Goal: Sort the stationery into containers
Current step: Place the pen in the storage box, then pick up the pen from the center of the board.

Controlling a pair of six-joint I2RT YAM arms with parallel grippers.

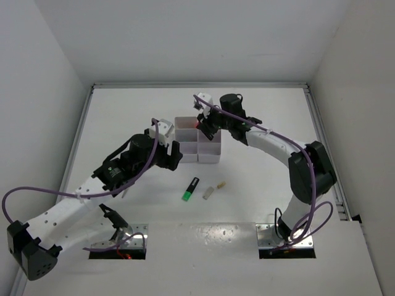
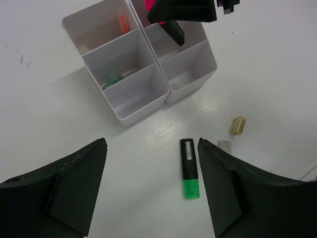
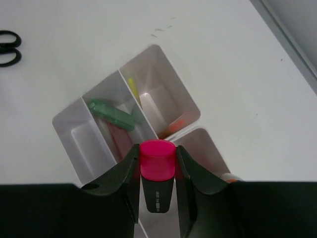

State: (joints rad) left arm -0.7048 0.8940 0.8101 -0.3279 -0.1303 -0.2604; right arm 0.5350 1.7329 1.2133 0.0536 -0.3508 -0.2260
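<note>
The white organiser (image 1: 208,157) stands mid-table. My right gripper (image 3: 157,151) is shut on a pink highlighter (image 3: 157,159), black end down, held upright over the organiser (image 3: 81,144); in the top view that gripper (image 1: 202,125) hangs above the right column. A green pen (image 3: 111,114) and a pink pen (image 3: 119,139) lie in one compartment. My left gripper (image 2: 151,144) is open and empty, just left of the organiser (image 2: 138,106). A green highlighter (image 2: 188,168) lies on the table by its right finger, with a grey eraser (image 2: 225,144) and a beige eraser (image 2: 238,125) beyond.
Black scissor handles (image 3: 7,48) lie on the table to the organiser's left. In the top view the green highlighter (image 1: 191,189) and the two erasers (image 1: 208,192) lie in front of the organiser. White walls enclose the table.
</note>
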